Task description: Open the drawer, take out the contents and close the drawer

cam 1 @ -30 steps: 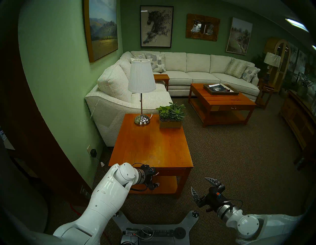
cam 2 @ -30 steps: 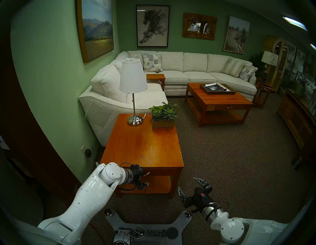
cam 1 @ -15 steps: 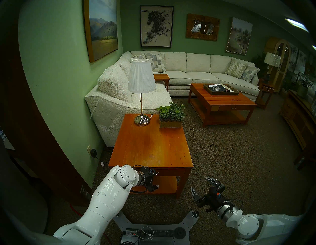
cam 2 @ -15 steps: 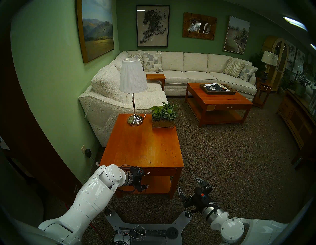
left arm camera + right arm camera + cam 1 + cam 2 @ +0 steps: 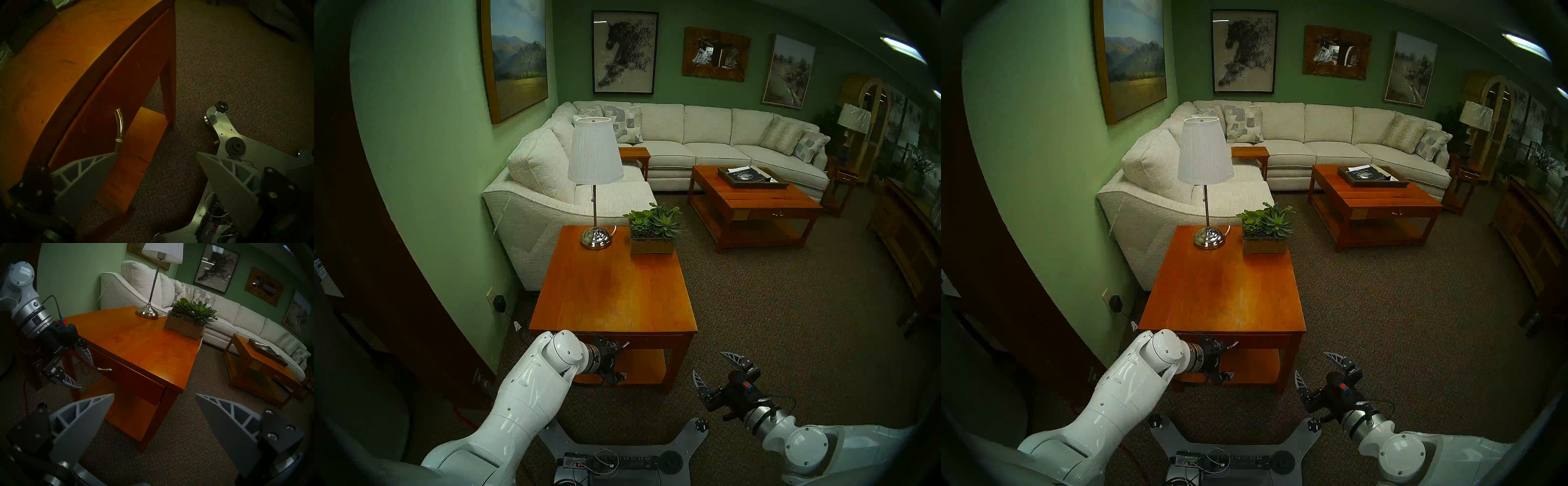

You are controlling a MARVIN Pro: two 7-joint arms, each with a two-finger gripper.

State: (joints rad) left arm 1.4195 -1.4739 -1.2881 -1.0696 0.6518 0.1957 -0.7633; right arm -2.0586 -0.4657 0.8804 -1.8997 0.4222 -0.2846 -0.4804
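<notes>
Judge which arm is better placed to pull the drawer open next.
Left. The left gripper is open right at the drawer's silver handle, one finger beside it. The right gripper, also open, hangs over the carpet, clear of the table.

Green walls (image 5: pixel 426 163), cream sectional (image 5: pixel 687 135), brown carpet (image 5: pixel 789 322).

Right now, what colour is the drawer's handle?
Shiny silver metal handle against the orange-brown drawer; clearest in the left wrist view.

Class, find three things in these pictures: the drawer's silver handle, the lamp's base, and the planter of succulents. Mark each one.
drawer's silver handle (image 5: pixel 105 369): right wrist view, middle of the curved bar.
lamp's base (image 5: pixel 595 239): head left view, top of the chrome dome.
planter of succulents (image 5: pixel 652 246): head left view, its front wall.
</notes>
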